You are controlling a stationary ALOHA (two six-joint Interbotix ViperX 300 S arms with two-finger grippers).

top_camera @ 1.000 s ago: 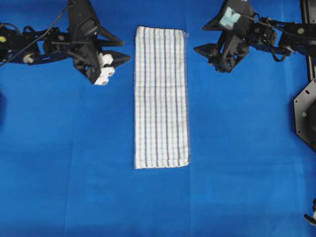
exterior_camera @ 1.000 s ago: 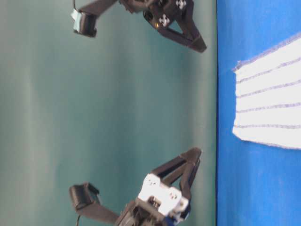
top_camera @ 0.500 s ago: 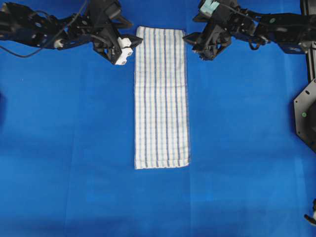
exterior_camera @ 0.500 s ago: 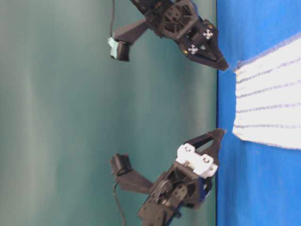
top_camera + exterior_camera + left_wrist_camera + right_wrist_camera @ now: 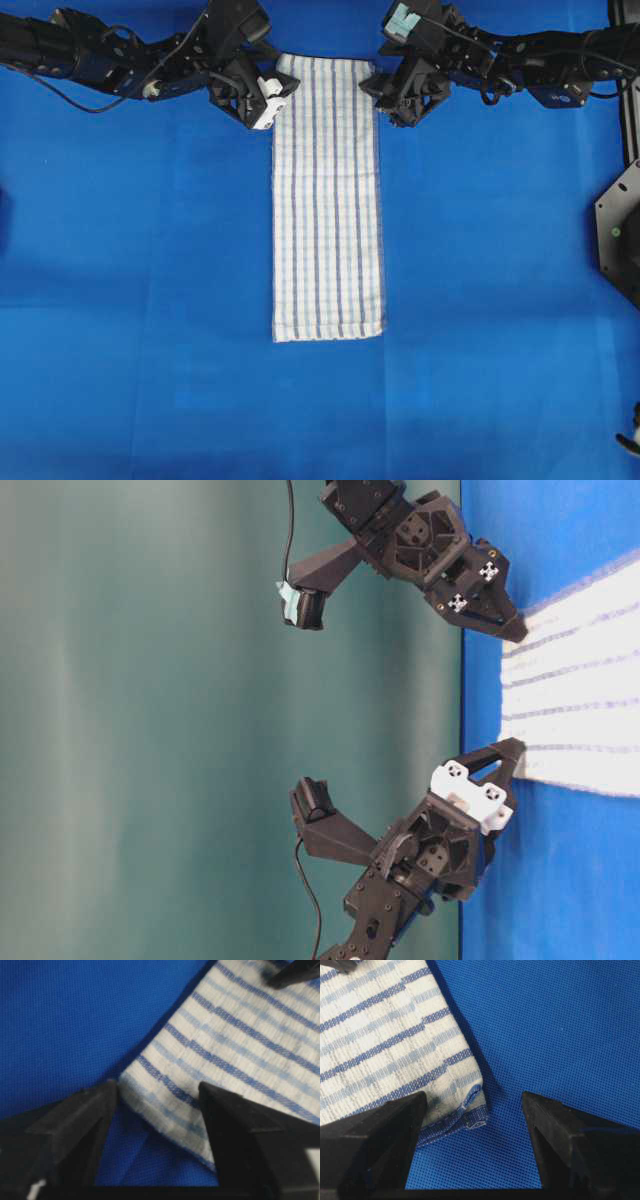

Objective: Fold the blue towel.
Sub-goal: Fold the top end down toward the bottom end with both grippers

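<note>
The blue towel [image 5: 328, 200], white with thin blue stripes, lies flat as a long narrow strip on the solid-blue sheet [image 5: 150, 300]. My left gripper [image 5: 272, 92] is open at the towel's far left corner [image 5: 150, 1095]; one finger [image 5: 75, 1130] rests on the sheet, the other finger [image 5: 245, 1130] over the towel. My right gripper [image 5: 384, 95] is open at the far right corner [image 5: 467, 1102], which lies between its fingers, beside the left finger [image 5: 380, 1135]. In the table-level view both grippers [image 5: 505, 755] [image 5: 510, 630] touch down at the towel's edge [image 5: 580, 700].
The blue sheet covers the whole table surface around the towel. A black metal fixture [image 5: 620, 230] stands at the right edge, and another small dark part [image 5: 630, 435] at the lower right corner. A green backdrop [image 5: 150, 720] fills the table-level view.
Both arms have swung inward and come down to the towel's far corners. Their jaws now straddle the two corners, slightly narrower than before.
</note>
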